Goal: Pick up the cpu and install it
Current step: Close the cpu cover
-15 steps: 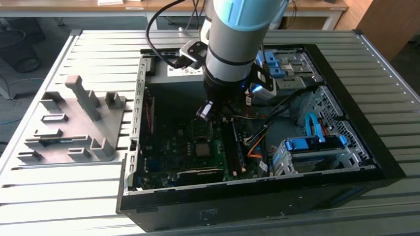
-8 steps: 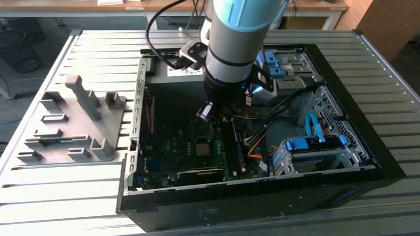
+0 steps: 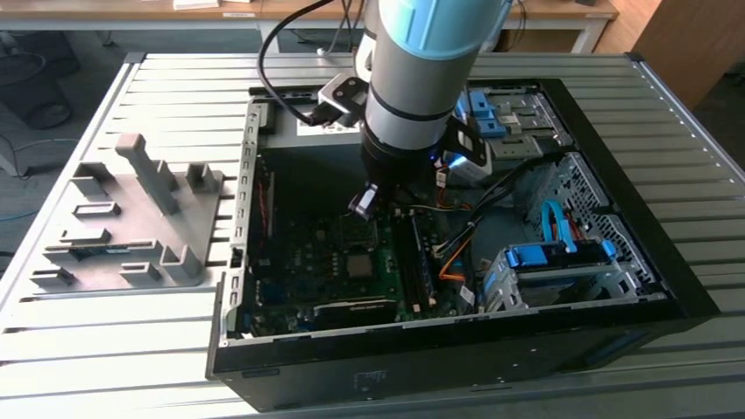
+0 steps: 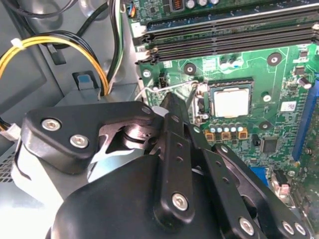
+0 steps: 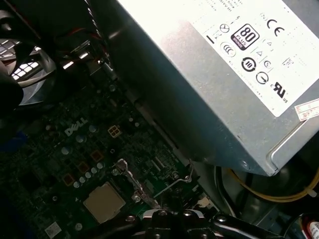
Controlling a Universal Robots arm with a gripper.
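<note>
The open black computer case point(image 3: 466, 349) is lying on the slatted metal table point(image 3: 117, 349), near its middle. The small flat square silver-grey cpu point(image 4: 231, 103) is sitting in the socket on the green motherboard point(image 4: 279, 79), beside the long memory slots point(image 4: 224, 40).

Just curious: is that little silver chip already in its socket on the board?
Yes: the cpu lies flat inside its socket, apart from the tool.

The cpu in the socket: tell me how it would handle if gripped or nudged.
The cpu is a thin flat square with a metal face, so probably stiff, and light. Lying flush in the socket on the green motherboard, it offers little edge to grip, and smooth metal may slip. It cannot roll; the gripper is close beside it.
</note>
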